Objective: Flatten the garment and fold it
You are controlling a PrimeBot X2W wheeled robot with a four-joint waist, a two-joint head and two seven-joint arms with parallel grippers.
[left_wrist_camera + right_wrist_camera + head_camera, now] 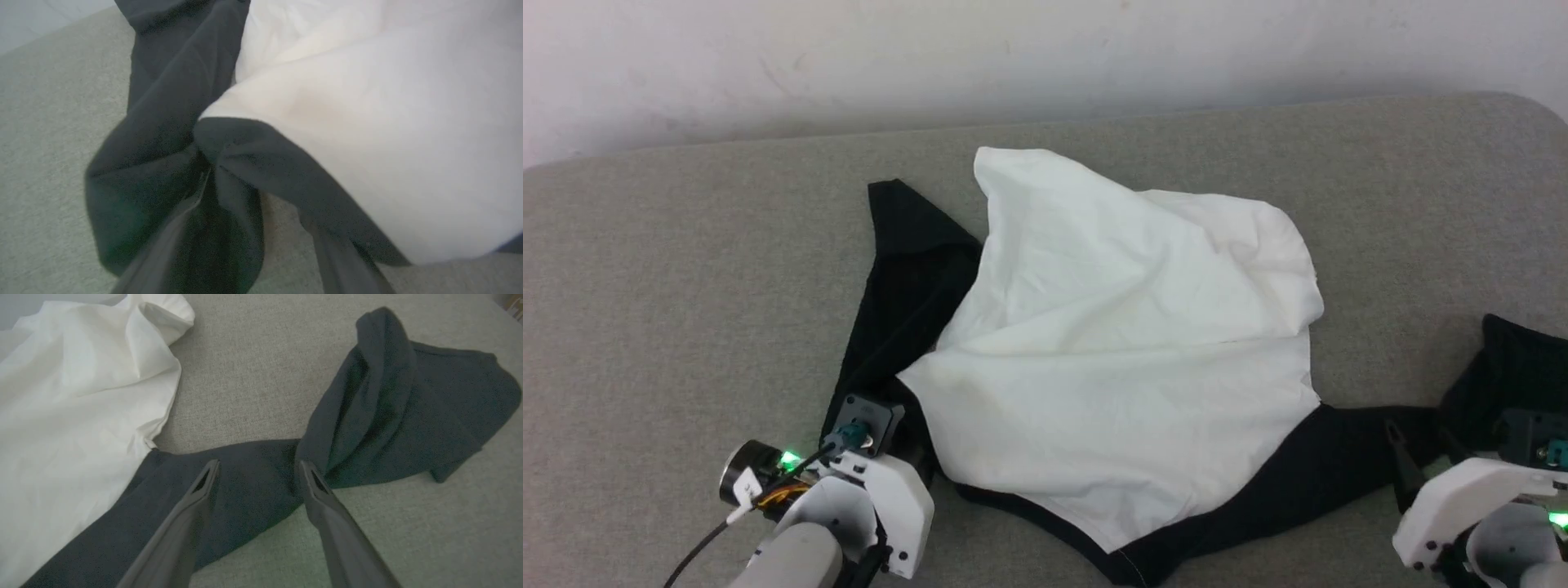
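The garment (1127, 351) lies crumpled on a grey cushioned surface, its white body bunched in the middle. One black sleeve (903, 269) runs up the left side. The other black sleeve (1339, 465) trails right and ends in a heap (412, 408). In the left wrist view my left gripper (249, 200) sits low at the sleeve's base beside the white body (388, 143). Its fingers stand apart with a fold of black cloth (220, 241) lying loose between them. My right gripper (258, 467) is open, fingertips resting over the right sleeve (249, 490) and gripping nothing.
The grey cushioned surface (686, 294) stretches wide to the left and behind the garment. Its far edge meets a pale wall (1013, 57). The right corner of the surface is rounded.
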